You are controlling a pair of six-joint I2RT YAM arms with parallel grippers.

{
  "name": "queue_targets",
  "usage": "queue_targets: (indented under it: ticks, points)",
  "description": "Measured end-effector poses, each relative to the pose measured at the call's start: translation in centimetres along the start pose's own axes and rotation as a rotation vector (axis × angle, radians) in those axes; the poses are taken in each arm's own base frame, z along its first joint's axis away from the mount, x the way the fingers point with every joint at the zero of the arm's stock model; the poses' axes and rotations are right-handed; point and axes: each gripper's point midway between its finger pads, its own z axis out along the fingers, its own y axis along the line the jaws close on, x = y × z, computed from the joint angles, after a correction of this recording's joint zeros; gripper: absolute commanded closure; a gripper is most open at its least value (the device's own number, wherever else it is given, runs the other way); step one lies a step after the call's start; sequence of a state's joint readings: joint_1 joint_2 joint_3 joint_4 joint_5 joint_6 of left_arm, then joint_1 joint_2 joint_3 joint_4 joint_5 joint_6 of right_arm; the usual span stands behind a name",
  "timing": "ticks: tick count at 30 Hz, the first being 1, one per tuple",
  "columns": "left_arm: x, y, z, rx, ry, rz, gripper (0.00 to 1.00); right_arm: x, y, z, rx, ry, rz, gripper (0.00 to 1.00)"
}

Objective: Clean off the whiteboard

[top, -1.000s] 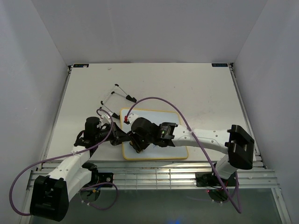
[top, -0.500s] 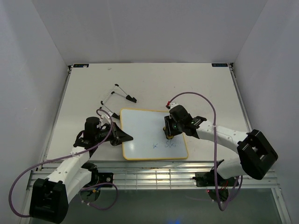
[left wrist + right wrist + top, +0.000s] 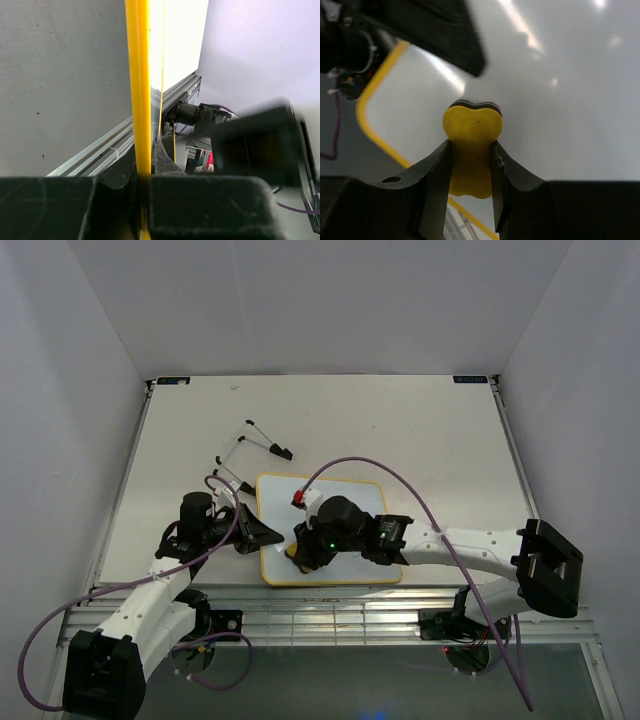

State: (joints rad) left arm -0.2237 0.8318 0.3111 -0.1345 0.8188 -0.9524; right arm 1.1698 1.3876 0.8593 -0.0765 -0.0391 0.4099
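The whiteboard [image 3: 283,502], white with a thin yellow frame, is held up above the table near the front. My left gripper [image 3: 262,533] is shut on its left edge; the left wrist view shows the yellow frame [image 3: 138,90] pinched between the jaws of my left gripper [image 3: 142,175]. My right gripper [image 3: 298,556] is shut on a small yellow eraser [image 3: 289,552] and presses it on the board near the front left corner. In the right wrist view my right gripper [image 3: 470,146] holds the eraser [image 3: 471,122] on the white surface [image 3: 570,100]. A faint blue mark shows; the right arm covers much of the board.
Black wire stand pieces [image 3: 252,440] lie on the table behind the board's left corner. Purple cables [image 3: 360,462] loop over the board and beside the left arm. A metal rail [image 3: 330,605] runs along the table's near edge. White walls close in three sides.
My right gripper with the eraser swept from the board's front left to its right side, then back to the front left. Blue marks seen half a second ago are now mostly under the arm.
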Motion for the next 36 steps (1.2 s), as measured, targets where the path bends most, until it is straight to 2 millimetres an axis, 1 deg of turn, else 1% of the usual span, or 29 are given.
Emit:
queue_targets:
  ticks: [1,2,3,5,7,8,10,13,14,16,18,22,26,30,34,36]
  points:
    - [0.0,0.0,0.0,-0.001,-0.002,0.001,1.0,-0.5,1.4,0.1,-0.036,-0.008,-0.014,0.74]
    - [0.0,0.0,0.0,-0.003,-0.005,0.001,1.0,-0.1,3.1,0.4,-0.074,0.0,-0.036,0.74]
    - [0.0,0.0,-0.1,-0.005,-0.007,0.002,1.0,-0.1,3.7,0.5,-0.088,-0.003,-0.044,0.74]
    - [0.1,0.1,-0.1,-0.011,-0.009,-0.001,1.0,0.2,3.7,0.3,-0.094,-0.008,-0.025,0.74]
    - [0.1,0.2,-0.1,-0.017,-0.011,-0.002,1.0,0.8,2.5,0.0,-0.099,-0.028,0.012,0.74]
    - [0.1,0.3,-0.1,-0.021,-0.012,-0.002,1.0,1.2,1.5,-0.5,-0.094,-0.037,0.039,0.74]
    - [0.1,0.4,-0.1,-0.026,-0.013,-0.002,1.0,2.7,-1.7,-1.5,-0.055,-0.04,0.108,0.74]
    - [0.1,0.4,-0.1,-0.03,-0.013,-0.002,1.0,4.4,-6.6,-3.0,0.025,-0.065,0.227,0.74]
    - [0.0,0.4,-0.1,-0.031,-0.015,-0.002,1.0,4.7,-8.0,-3.4,0.051,-0.076,0.263,0.74]
    - [-0.1,0.2,-0.2,-0.038,-0.021,-0.003,1.0,5.2,-9.7,-4.0,0.082,-0.089,0.313,0.75]
    - [-0.3,-0.1,-0.4,-0.047,-0.032,-0.003,1.0,5.2,-10.8,-4.2,0.105,-0.097,0.354,0.75]
    - [-0.8,-0.6,-0.9,-0.067,-0.049,0.0,1.0,5.0,-11.5,-4.2,0.131,-0.104,0.387,0.75]
    - [-1.2,-0.5,-1.4,-0.082,-0.06,-0.002,1.0,5.1,-12.4,-4.1,0.169,-0.093,0.416,0.75]
    - [-1.4,-0.3,-2.0,-0.082,-0.069,-0.006,1.0,6.2,-13.6,-4.7,0.234,-0.064,0.447,0.75]
    - [-1.7,-0.1,-2.5,-0.074,-0.075,-0.006,1.0,8.0,-15.2,-5.6,0.314,-0.013,0.496,0.75]
    - [-1.8,-0.1,-2.6,-0.073,-0.075,-0.006,1.0,8.5,-15.7,-5.8,0.337,0.0,0.508,0.75]
